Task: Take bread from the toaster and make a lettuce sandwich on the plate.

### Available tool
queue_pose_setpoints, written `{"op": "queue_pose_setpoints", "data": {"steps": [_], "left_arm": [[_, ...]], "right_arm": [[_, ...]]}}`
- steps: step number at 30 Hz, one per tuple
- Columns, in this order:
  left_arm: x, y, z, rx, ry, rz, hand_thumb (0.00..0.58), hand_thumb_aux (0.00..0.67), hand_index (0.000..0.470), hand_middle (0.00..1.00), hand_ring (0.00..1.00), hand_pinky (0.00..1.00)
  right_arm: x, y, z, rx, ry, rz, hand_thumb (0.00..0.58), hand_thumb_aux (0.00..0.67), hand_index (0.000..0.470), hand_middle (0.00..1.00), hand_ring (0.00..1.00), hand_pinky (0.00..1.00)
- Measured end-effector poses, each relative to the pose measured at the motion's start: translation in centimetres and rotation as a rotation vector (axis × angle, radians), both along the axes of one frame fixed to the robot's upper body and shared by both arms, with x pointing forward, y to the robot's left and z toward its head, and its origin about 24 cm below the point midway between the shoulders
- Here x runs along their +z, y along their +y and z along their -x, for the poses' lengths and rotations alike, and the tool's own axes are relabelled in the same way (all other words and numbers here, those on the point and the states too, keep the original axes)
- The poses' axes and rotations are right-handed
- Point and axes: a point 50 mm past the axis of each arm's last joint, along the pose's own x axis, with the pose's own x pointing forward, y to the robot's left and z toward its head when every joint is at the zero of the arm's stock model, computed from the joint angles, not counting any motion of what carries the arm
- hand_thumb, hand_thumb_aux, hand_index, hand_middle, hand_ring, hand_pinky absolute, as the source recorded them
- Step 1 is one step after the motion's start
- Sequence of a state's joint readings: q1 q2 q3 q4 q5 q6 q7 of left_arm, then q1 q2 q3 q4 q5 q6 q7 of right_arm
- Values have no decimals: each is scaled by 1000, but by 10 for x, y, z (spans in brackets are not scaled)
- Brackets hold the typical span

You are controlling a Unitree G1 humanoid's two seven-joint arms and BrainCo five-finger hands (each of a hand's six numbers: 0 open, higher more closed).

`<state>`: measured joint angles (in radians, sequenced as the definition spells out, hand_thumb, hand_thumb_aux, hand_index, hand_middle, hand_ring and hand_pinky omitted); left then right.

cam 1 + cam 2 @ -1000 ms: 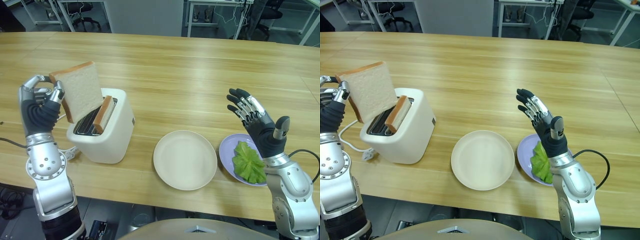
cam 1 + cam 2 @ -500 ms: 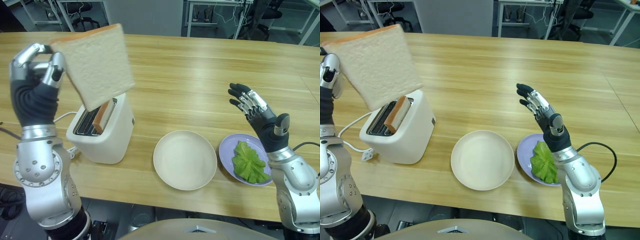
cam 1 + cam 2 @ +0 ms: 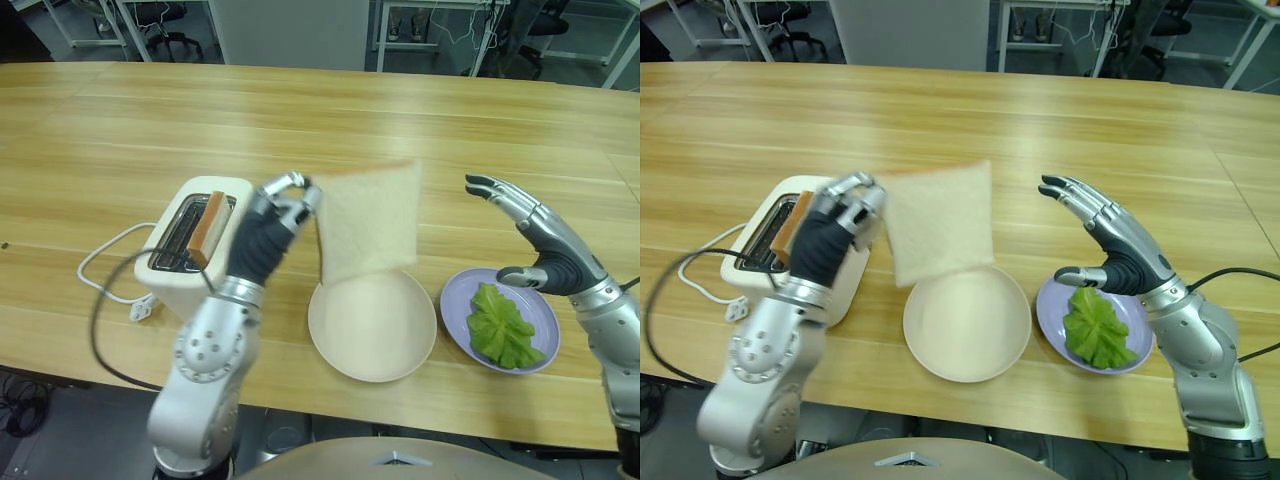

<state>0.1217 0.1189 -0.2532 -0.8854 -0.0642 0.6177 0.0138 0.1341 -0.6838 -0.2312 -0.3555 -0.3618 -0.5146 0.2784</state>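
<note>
1. two slices matter here. in the left eye view one white slice (image 3: 368, 232) is pinched at its upper left corner by the left robot hand (image 3: 275, 215) and hangs nearly upright above the far-left rim of the plate (image 3: 385, 350). the other slice (image 3: 208, 225), brown at the crust, stands in a slot of the toaster (image 3: 165, 290). the held bread looks light, soft and spongy, so i'd guess a corner pinch lets it flop or tear. a wider hold along the crust edge would suit it better.
2. further right in that view, the right robot hand (image 3: 540, 245) is spread flat and grasps nothing. it hovers just beyond a lilac dish (image 3: 455, 300) of crinkled lettuce (image 3: 505, 325).
3. in the right eye view the plate is round, smooth, cream and shallow. the toaster is a rounded matte box, and its white cord (image 3: 735, 308) trails left over the pale wood-grain surface (image 3: 940, 110). the lettuce looks limp and fragile, probably best gathered loosely from above, not squeezed.
</note>
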Motion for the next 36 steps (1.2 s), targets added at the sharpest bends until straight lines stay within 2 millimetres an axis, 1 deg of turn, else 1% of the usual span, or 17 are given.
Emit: {"op": "queue_pose_setpoints", "data": {"steps": [4,6,8,12,14,18,24,28,29,30,31,32,33,34,35,36], "left_arm": [[-32,-11,2,-26,114,-48,580,670,460,1000,1000,1000],[-48,-14,4,-35,165,-81,580,670,460,1000,1000,1000],[-67,-15,5,-39,218,-127,580,670,460,1000,1000,1000],[-95,-14,6,-36,297,-200,580,670,460,1000,1000,1000],[-103,-12,5,-33,313,-230,580,670,460,1000,1000,1000],[-113,-9,1,-27,323,-297,580,670,460,1000,1000,1000],[-119,-7,-8,-23,295,-422,580,670,460,1000,1000,1000],[-120,-8,-11,-23,269,-496,580,670,460,1000,1000,1000],[-120,-10,-11,-29,262,-514,575,607,417,1000,1000,1000],[-121,-11,-11,-30,256,-537,575,607,417,1000,1000,1000],[-122,-12,-12,-35,249,-565,104,63,43,1000,1000,1000],[-123,-13,-12,-40,241,-590,0,0,0,941,941,941],[-124,-14,-11,-47,231,-625,0,0,0,824,824,824],[-124,-15,-10,-52,227,-639,0,0,0,627,627,627],[-125,-15,-9,-54,220,-667,0,0,0,486,486,486],[-126,-16,-9,-56,209,-696,0,0,0,486,486,486]], "right_arm": [[-12,-17,-6,-61,24,250,0,0,0,0,0,0],[-20,-30,-10,-108,53,352,0,0,0,0,0,0],[-30,-48,-13,-157,88,471,0,0,0,0,0,0],[-49,-67,-15,-170,132,552,0,0,0,0,0,0],[-60,-74,-14,-159,154,563,0,0,0,0,0,0],[-78,-91,-10,-129,199,579,0,0,0,0,0,0],[-98,-113,1,-92,237,582,0,0,0,0,0,0],[-109,-118,6,-66,258,582,0,0,0,0,0,0],[-111,-118,7,-60,265,587,14,8,5,0,0,0],[-113,-118,7,-54,266,586,14,8,5,0,0,0],[-115,-118,6,-51,266,588,83,50,34,0,0,0],[-117,-119,6,-46,271,595,124,76,52,0,0,0],[-119,-120,5,-45,275,602,156,97,67,0,0,0],[-120,-120,6,-46,279,603,194,123,85,0,0,0],[-122,-121,6,-45,285,605,198,126,87,0,0,0],[-124,-120,4,-45,286,607,198,126,87,0,0,0]]}}
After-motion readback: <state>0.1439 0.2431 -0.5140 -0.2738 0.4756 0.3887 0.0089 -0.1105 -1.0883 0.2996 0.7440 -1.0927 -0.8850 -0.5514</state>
